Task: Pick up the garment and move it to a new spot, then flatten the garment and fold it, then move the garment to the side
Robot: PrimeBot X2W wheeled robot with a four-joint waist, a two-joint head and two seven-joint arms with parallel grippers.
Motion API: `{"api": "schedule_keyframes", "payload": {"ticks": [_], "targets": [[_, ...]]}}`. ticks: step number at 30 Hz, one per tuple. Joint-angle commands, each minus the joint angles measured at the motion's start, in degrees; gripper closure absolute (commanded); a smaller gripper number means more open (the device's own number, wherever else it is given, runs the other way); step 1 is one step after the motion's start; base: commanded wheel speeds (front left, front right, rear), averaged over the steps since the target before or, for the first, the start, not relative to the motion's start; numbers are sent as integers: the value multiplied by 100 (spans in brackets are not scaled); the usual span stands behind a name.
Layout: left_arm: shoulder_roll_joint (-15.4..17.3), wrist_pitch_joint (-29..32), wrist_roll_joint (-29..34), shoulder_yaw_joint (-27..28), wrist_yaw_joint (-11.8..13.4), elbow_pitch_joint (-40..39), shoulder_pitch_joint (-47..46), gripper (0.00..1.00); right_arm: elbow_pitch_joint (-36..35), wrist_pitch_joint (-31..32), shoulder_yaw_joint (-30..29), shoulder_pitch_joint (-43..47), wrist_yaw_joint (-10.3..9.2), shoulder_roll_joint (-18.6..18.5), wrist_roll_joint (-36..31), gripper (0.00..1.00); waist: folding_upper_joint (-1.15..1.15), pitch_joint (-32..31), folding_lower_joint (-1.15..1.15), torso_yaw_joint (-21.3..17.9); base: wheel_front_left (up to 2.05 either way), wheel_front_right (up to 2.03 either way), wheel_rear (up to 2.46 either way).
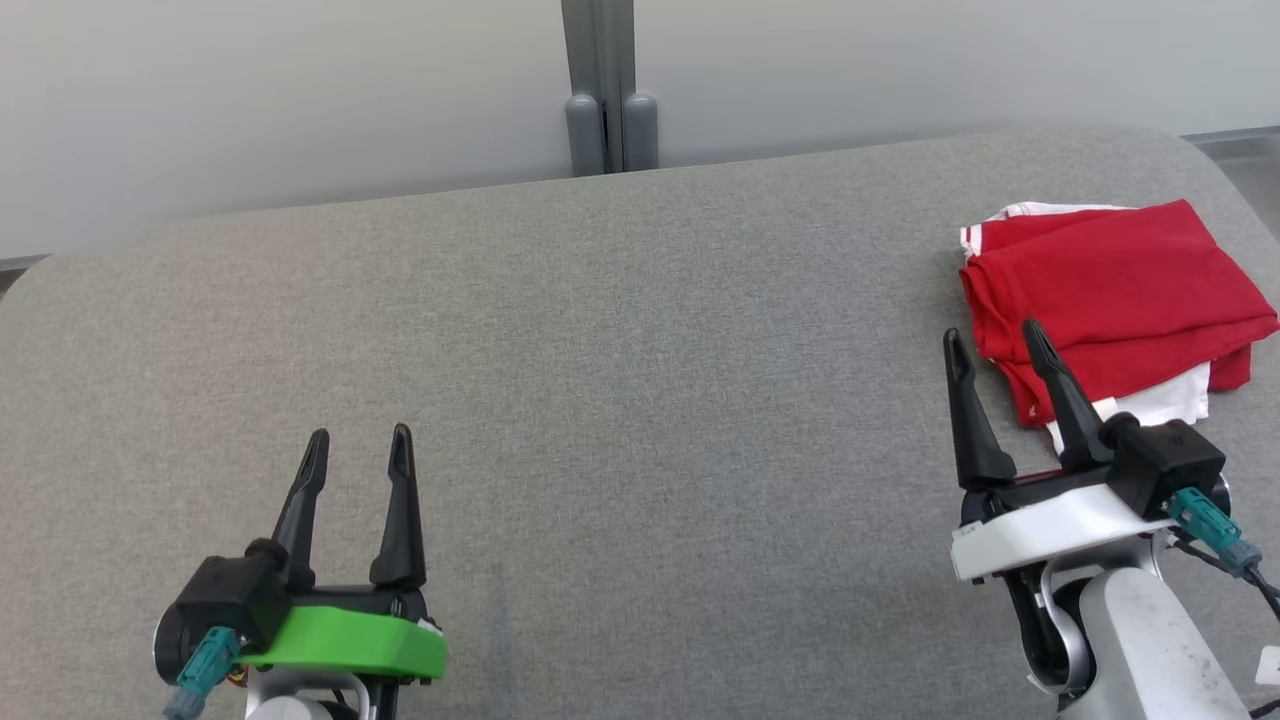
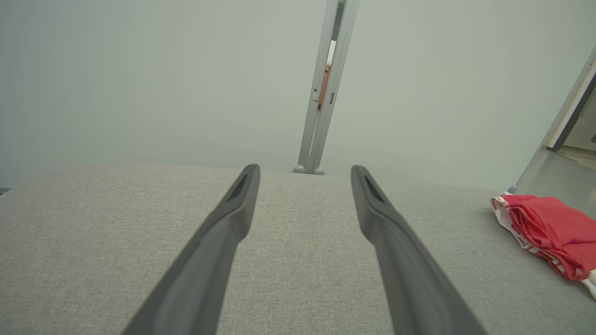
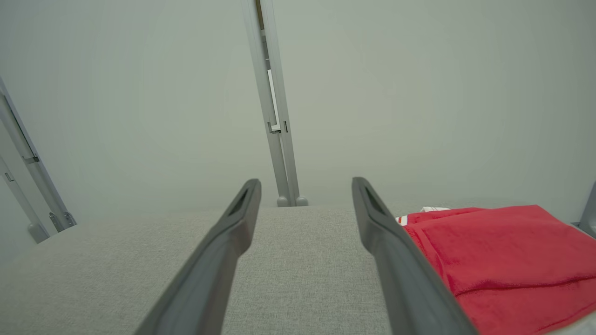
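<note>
Head view: the garment (image 1: 1120, 290), red with white trim and folded into a compact stack, lies at the far right of the grey desk (image 1: 640, 340) (close to its rounded corner). The right gripper (image 1: 992, 333) hovers just beside the garment's near left edge, fingers spread wide and empty. Well apart at the lower left, the left gripper (image 1: 360, 435) is likewise spread, holding nothing.

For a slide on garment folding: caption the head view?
Folded red-and-white garment near the right edge of the grey fabric surface; right tool open beside it, left tool open.
</note>
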Motion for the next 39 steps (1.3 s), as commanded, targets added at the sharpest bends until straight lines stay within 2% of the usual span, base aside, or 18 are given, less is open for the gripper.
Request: {"api": "schedule_keyframes", "payload": {"ticks": [1,11,14,18,31,39], "targets": [[10,-14,25,4,10,14,121,0,-75,-14,-37,112,-1,43,-77,0,0,-43,0,26,0,0,0],[10,-14,-79,-5,254,25,175,0,-131,-14,24,331,-1,218,-247,0,0,-74,0,70,0,0,0],[9,-14,-53,-127,86,18,223,0,-101,-14,90,324,-1,232,-271,0,0,-85,0,90,0,0,0],[18,-14,-275,-2,21,-56,271,0,-93,-14,119,299,-1,238,-300,0,0,-94,0,108,0,0,0],[15,-14,-338,76,60,79,315,0,-74,-14,198,297,-1,248,-239,0,0,-113,0,75,0,0,0],[15,-14,-505,88,-10,166,299,0,-60,-14,177,262,-1,263,-221,0,0,-107,0,63,0,0,0]]}}
